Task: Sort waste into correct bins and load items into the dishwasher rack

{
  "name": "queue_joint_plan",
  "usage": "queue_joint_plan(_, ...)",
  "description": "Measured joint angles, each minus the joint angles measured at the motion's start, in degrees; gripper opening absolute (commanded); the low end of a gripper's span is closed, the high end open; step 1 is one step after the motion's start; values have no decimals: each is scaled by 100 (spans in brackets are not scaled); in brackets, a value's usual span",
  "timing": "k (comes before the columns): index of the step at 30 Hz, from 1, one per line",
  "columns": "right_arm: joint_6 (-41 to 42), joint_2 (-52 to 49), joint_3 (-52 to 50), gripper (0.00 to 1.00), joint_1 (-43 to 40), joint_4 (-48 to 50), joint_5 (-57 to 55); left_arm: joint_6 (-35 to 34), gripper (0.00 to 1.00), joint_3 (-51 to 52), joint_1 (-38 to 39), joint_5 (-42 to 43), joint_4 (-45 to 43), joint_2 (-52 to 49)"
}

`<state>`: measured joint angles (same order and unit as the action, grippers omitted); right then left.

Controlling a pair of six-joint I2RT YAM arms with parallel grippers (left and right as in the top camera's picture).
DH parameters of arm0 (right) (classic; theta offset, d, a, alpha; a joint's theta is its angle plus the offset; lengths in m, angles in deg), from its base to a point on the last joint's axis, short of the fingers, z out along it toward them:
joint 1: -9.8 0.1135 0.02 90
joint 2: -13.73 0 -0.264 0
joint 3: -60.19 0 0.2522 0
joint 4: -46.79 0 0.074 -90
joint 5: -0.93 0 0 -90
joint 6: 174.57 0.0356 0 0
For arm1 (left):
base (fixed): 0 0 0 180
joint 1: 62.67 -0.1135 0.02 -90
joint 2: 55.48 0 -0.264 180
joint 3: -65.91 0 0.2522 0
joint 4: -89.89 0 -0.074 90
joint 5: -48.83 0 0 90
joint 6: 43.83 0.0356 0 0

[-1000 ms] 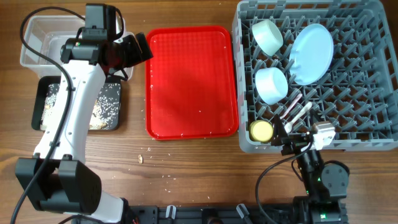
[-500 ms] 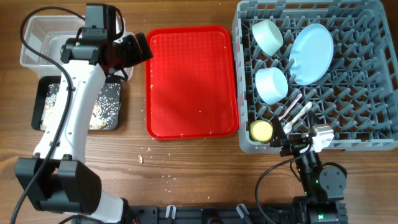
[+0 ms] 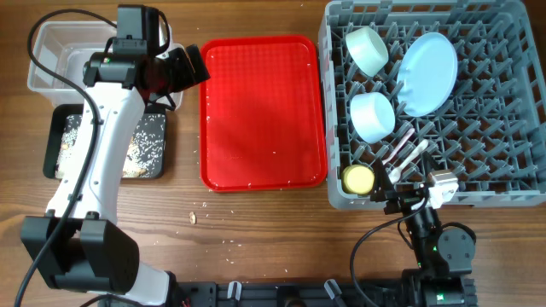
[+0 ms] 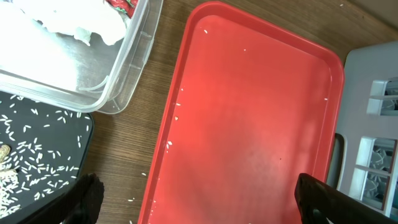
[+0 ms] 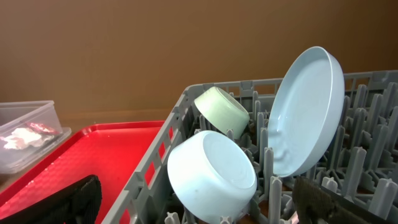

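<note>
Left gripper (image 4: 202,202) observed over left edge of red tray (image 3: 260,111), fingers wide apart, nothing held. Right gripper (image 5: 205,202) observed at lower edge of rack (image 3: 478,162), fingers likewise spread, empty. Plate (image 3: 428,72), upper bowl (image 3: 367,49), lower bowl (image 3: 373,116), yellow cup (image 3: 358,179) and white cutlery (image 3: 408,153) found lodged in rack, right of frame. Crumpled paper (image 4: 68,18) and wrapper (image 4: 124,6) noted in clear tub (image 3: 51,60), upper left. Rice crumbs (image 4: 31,143) noted in black tray (image 3: 49,141) just below tub

A plain red tray (image 3: 263,111), a black tray (image 3: 51,141) dotted with white crumbs (image 3: 150,136), a grey rack (image 3: 512,198), a pale blue plate (image 3: 428,72), a mint bowl (image 3: 367,49) and a yellow cup (image 3: 359,178) are being seen.
</note>
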<state>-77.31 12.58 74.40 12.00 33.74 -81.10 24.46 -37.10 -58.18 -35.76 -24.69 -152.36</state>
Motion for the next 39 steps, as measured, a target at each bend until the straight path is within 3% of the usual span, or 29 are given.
queue_joint_plan(17,0,0,0,100,0,0,0,13,100,4,-7,-7,-87,0)
queue_joint_plan(22,0,2,0,100,0,0,0,260,100,466,33,-76,-1617,234)
queue_joint_plan(30,4,9,0,100,0,0,2,562,100,3097,4,-66,-4551,1932)
queue_joint_plan(34,17,26,0,100,0,-4,17,605,100,4774,-286,72,-5403,3141)
queue_joint_plan(39,17,35,0,100,0,-7,17,623,100,6227,-654,260,-5698,4671)
